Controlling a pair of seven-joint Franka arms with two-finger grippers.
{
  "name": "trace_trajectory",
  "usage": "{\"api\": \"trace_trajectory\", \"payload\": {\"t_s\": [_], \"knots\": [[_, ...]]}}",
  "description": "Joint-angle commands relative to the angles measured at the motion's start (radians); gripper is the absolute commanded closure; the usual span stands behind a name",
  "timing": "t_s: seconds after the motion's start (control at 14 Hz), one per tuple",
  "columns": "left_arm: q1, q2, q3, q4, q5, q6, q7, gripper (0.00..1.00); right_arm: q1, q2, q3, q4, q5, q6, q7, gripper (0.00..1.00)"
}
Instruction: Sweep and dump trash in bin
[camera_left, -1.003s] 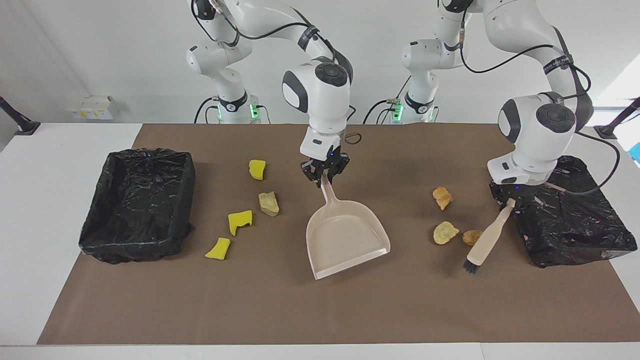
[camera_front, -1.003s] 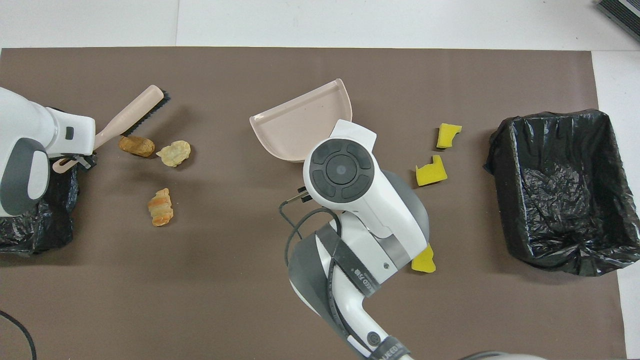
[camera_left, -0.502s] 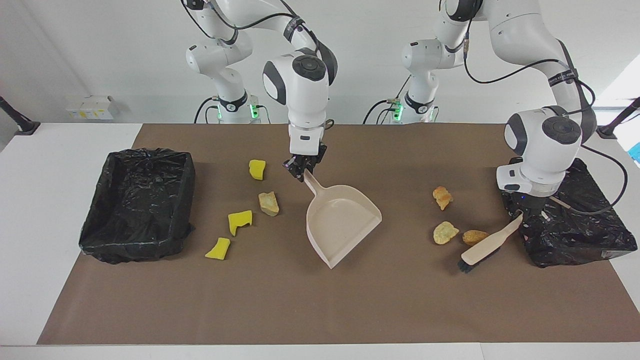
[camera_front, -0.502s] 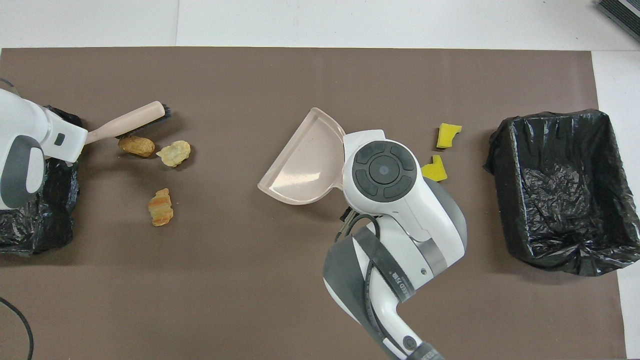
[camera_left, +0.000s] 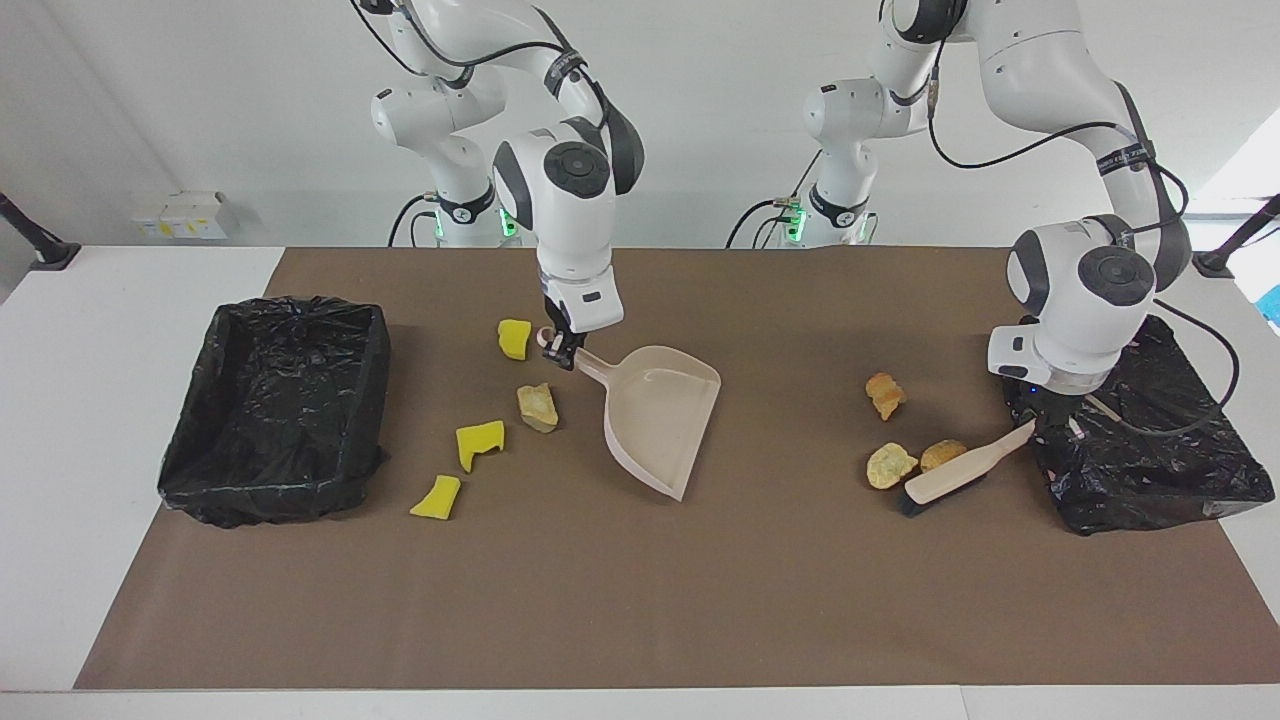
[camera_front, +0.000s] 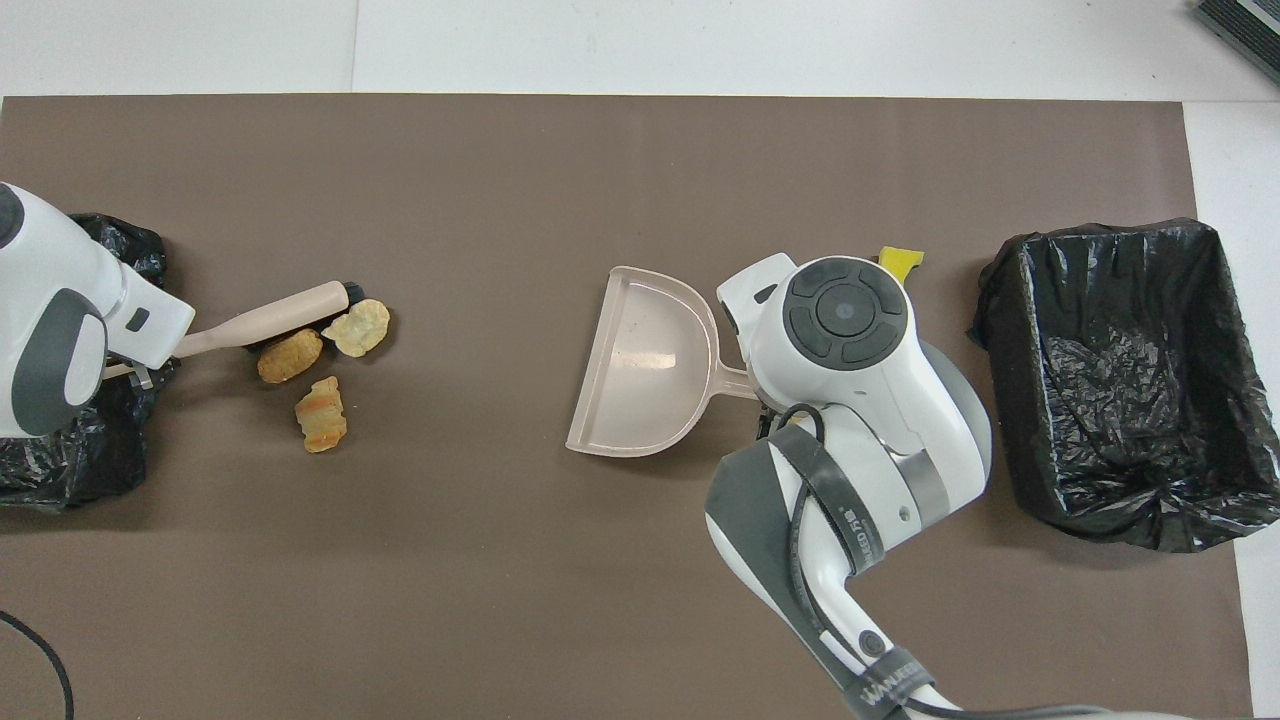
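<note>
My right gripper (camera_left: 556, 350) is shut on the handle of the beige dustpan (camera_left: 662, 420), which rests on the brown mat with its mouth turned toward the left arm's end (camera_front: 640, 372). My left gripper (camera_left: 1040, 420) is shut on the handle of the beige brush (camera_left: 962, 477), low over the mat. The brush's bristles lie against two tan-orange trash lumps (camera_front: 290, 357) (camera_front: 360, 327), and a third lump (camera_front: 320, 427) sits nearer the robots. Yellow sponge scraps (camera_left: 514, 338) (camera_left: 480, 442) (camera_left: 437, 497) and a tan lump (camera_left: 538, 407) lie between the dustpan and the black-lined bin (camera_left: 275, 405).
A crumpled black bag (camera_left: 1150, 450) lies at the left arm's end, under the left hand. The open bin (camera_front: 1120, 380) stands at the right arm's end of the mat. Bare brown mat (camera_left: 640, 600) stretches along the side farthest from the robots.
The right gripper swung the dustpan toward the right arm's end and turned its mouth toward the left arm's end. The brush pushed two lumps closer to the third one.
</note>
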Motion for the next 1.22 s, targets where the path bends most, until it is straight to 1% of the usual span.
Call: {"api": "trace_trajectory", "payload": {"t_s": [0.0, 0.07, 0.14, 0.29, 0.43, 0.57, 0.72, 0.86, 1.0, 1.07, 1.15], "knots": [[-0.024, -0.065, 0.002, -0.042, 0.001, -0.104, 0.005, 1.00, -0.008, -0.030, 0.010, -0.048, 0.003, 0.076, -0.152, 1.00], [-0.027, -0.088, -0.001, -0.048, -0.002, -0.160, -0.005, 1.00, -0.005, -0.024, 0.010, -0.054, 0.029, 0.108, -0.193, 1.00], [-0.029, -0.113, -0.001, -0.059, -0.037, -0.184, -0.015, 1.00, -0.001, -0.013, 0.010, -0.067, 0.059, 0.127, -0.188, 1.00], [-0.030, -0.151, 0.002, -0.102, -0.147, -0.194, -0.072, 1.00, 0.016, -0.004, 0.010, -0.090, 0.113, 0.199, -0.172, 1.00], [-0.076, -0.173, 0.002, -0.135, -0.161, -0.192, -0.214, 1.00, 0.019, -0.001, 0.010, -0.091, 0.125, 0.222, -0.124, 1.00], [-0.095, -0.174, 0.002, -0.140, -0.161, -0.194, -0.462, 1.00, 0.022, 0.016, 0.010, -0.093, 0.136, 0.243, -0.109, 1.00], [-0.121, -0.174, 0.003, -0.131, -0.161, -0.194, -0.695, 1.00, 0.068, 0.027, 0.010, -0.093, 0.139, 0.271, -0.106, 1.00], [-0.121, -0.197, 0.002, -0.135, -0.161, -0.205, -0.988, 1.00, 0.071, 0.051, 0.010, -0.078, 0.138, 0.279, -0.101, 1.00], [-0.150, -0.211, -0.001, -0.142, -0.161, -0.272, -1.272, 1.00, 0.075, 0.056, 0.010, -0.064, 0.115, 0.257, -0.113, 1.00], [-0.165, -0.225, -0.001, -0.160, -0.161, -0.299, -1.355, 1.00, 0.085, 0.053, 0.009, -0.059, 0.083, 0.231, -0.113, 1.00], [-0.191, -0.251, -0.001, -0.195, -0.161, -0.309, -1.408, 1.00, 0.097, 0.054, 0.010, -0.044, 0.019, 0.187, -0.112, 1.00]]}}
